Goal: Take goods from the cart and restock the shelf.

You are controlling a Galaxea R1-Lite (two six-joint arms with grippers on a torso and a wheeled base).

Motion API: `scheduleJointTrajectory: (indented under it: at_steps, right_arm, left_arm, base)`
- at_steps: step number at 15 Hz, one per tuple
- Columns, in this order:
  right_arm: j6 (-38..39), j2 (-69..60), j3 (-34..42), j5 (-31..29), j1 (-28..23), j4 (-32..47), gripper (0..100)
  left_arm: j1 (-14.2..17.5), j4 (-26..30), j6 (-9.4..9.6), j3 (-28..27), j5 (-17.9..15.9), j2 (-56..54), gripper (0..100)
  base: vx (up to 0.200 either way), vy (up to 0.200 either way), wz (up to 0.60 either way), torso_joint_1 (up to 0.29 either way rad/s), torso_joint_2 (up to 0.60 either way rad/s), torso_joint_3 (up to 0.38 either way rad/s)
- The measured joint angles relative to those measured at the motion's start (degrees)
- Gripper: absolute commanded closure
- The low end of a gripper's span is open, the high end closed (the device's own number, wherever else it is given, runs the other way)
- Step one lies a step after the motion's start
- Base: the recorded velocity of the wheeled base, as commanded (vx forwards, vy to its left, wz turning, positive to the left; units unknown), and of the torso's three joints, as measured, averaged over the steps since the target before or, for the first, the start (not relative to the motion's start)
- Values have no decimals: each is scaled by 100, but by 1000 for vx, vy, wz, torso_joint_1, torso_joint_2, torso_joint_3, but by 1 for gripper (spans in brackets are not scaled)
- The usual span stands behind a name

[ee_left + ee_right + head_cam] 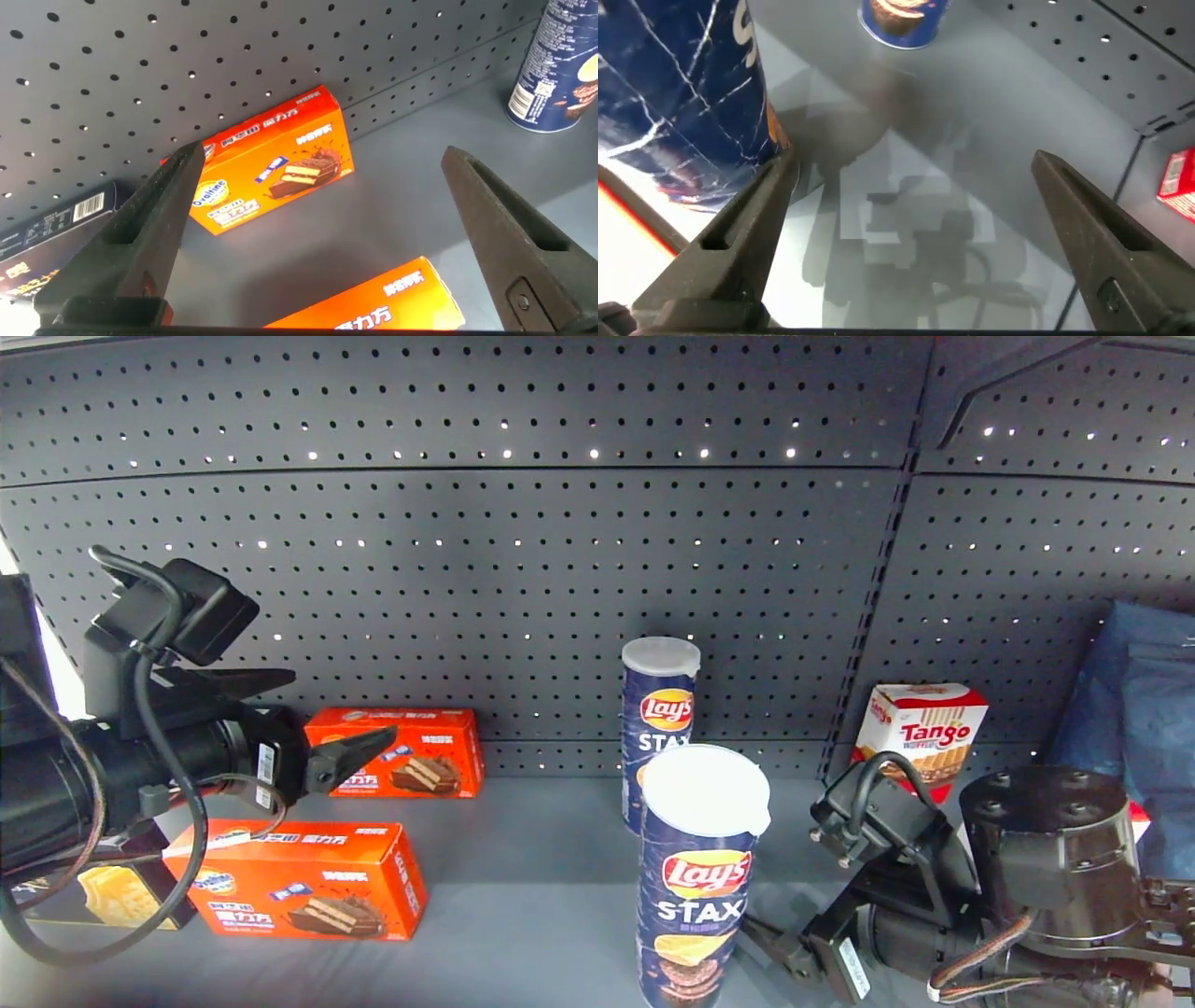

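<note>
My left gripper (344, 707) is wide open with nothing in it, over the left end of the shelf (541, 859). It is near two orange cake boxes, one (411, 751) by the back wall and one (308, 882) near the front edge. My right gripper (915, 159) is wide open and empty too, low at the front edge just beside the front chip can (702, 877). One finger may touch the can, but I can't be sure.
</note>
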Motion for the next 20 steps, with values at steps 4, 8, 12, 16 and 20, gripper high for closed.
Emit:
scheduleJointTrajectory:
  at_steps: [4,8,12,16,20]
  right_arm:
    - [-1,35,-41,0,11,-2,0]
    - [0,96,-118,-5,69,-7,0]
    - [2,133,-113,-5,102,-2,0]
    - [2,144,-110,-2,129,-2,0]
    - [2,146,-102,-2,140,-9,0]
  left_arm:
    - [0,0,0,15,-2,0,0]
    - [0,0,0,17,-2,0,0]
    - [0,0,0,39,-2,0,0]
    - [-2,2,0,59,-2,0,0]
    - [-2,0,2,72,-2,0,0]
  base:
    - [0,0,0,0,0,0]
    - [0,0,0,0,0,0]
    - [0,0,0,0,0,0]
    - [0,0,0,0,0,0]
    - [0,0,0,0,0,0]
